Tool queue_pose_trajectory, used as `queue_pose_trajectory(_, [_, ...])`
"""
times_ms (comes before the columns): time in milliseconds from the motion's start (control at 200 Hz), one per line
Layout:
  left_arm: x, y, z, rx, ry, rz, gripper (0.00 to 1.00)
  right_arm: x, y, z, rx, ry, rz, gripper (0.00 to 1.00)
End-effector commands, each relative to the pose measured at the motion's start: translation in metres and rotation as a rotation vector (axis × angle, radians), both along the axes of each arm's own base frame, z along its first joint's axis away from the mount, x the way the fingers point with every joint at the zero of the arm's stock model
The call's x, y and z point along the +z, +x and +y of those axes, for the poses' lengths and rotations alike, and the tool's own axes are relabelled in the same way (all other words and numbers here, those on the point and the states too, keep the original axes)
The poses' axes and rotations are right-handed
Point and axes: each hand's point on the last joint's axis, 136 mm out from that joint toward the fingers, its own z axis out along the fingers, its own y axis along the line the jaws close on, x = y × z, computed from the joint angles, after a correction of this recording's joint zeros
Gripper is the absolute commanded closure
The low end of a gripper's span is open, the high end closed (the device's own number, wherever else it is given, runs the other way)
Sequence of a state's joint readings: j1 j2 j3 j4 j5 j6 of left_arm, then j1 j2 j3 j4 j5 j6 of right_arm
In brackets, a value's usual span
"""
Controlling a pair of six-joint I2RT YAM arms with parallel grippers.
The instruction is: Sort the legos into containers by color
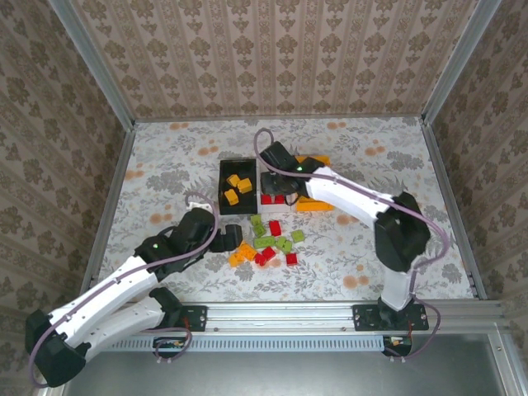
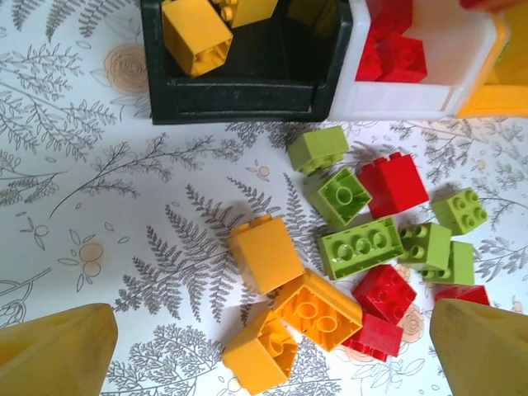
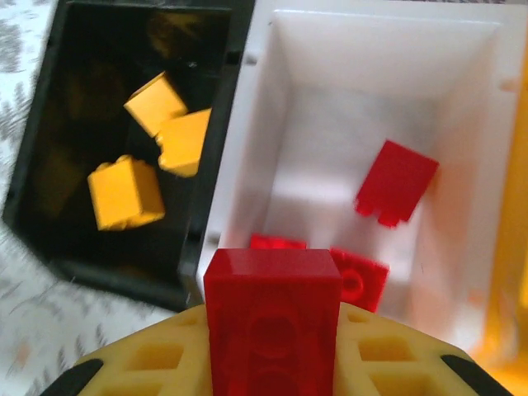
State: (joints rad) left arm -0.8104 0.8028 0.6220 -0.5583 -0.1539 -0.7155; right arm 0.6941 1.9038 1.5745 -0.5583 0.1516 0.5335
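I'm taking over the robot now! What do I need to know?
Left tool: open, hovering above the loose pile of plastic bricks on the table.
Right tool: shut on a red plastic brick, over the white plastic bin.
Done: orange-yellow bricks lie in the black plastic bin, red ones in the white.
To do: drop that red brick, then sort the loose red, light green and orange-yellow bricks. The orange-yellow plastic bin's inside is mostly hidden.

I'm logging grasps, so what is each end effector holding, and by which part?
The right end effector clamps a red lego by its opposite sides. The left end effector is open, holding nothing.
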Motion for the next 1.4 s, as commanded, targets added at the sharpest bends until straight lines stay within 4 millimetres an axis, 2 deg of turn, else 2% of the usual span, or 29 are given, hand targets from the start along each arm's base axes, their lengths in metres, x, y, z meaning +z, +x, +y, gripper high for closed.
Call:
queue_pose_trajectory(0, [-0.011, -0.007, 0.006, 0.011, 0.012, 0.044, 0.02, -0.009, 0.027, -0.011, -0.06, -0.056, 0.012, 0.7])
queue_pose_trajectory(105, [-0.018, -0.008, 0.004, -0.001, 0.017, 0.061, 0.02, -0.017, 0.044, -0.014, -0.092, -0.08, 0.031, 0.66])
queue_pose_trajectory(150, [-0.023, -0.008, 0.003, -0.011, 0.021, 0.071, 0.02, -0.019, 0.048, -0.013, -0.097, -0.073, 0.043, 0.58])
queue_pose_trajectory(210, [-0.028, -0.009, -0.001, -0.029, 0.025, 0.082, 0.02, -0.019, 0.049, -0.012, -0.101, -0.068, 0.05, 0.41])
queue_pose_trajectory(295, [-0.035, -0.007, -0.007, -0.053, 0.029, 0.099, 0.04, -0.011, 0.05, -0.01, -0.095, -0.051, 0.036, 0.35])
queue_pose_trajectory(420, [-0.045, -0.003, -0.021, -0.099, 0.032, 0.128, 0.1, 0.007, 0.042, -0.012, -0.088, -0.02, 0.004, 0.34])
queue_pose_trajectory(560, [-0.058, 0.007, -0.035, -0.143, 0.07, 0.135, 0.16, 0.015, 0.025, -0.018, -0.078, 0.012, -0.014, 0.34])
queue_pose_trajectory(700, [-0.074, 0.022, -0.034, -0.133, 0.167, 0.142, 0.19, 0.02, 0.012, -0.026, -0.082, 0.033, -0.026, 0.34])
queue_pose_trajectory(925, [-0.1, 0.04, -0.038, -0.105, 0.173, 0.162, 0.28, 0.034, -0.003, -0.036, -0.08, 0.052, -0.054, 0.34])
queue_pose_trajectory(1090, [-0.111, 0.04, -0.042, -0.104, 0.174, 0.189, 0.44, 0.035, -0.01, -0.043, -0.085, 0.048, -0.057, 0.34])
queue_pose_trajectory(1265, [-0.105, 0.036, -0.037, -0.092, 0.168, 0.185, 0.61, 0.033, -0.016, -0.05, -0.098, 0.04, -0.055, 0.34])
queue_pose_trajectory(1335, [-0.097, 0.034, -0.034, -0.082, 0.167, 0.18, 0.67, 0.037, -0.015, -0.049, -0.103, 0.061, -0.075, 0.35])
queue_pose_trajectory(1395, [-0.082, 0.035, -0.032, -0.077, 0.154, 0.154, 0.68, 0.038, -0.019, -0.052, -0.108, 0.068, -0.077, 0.35])
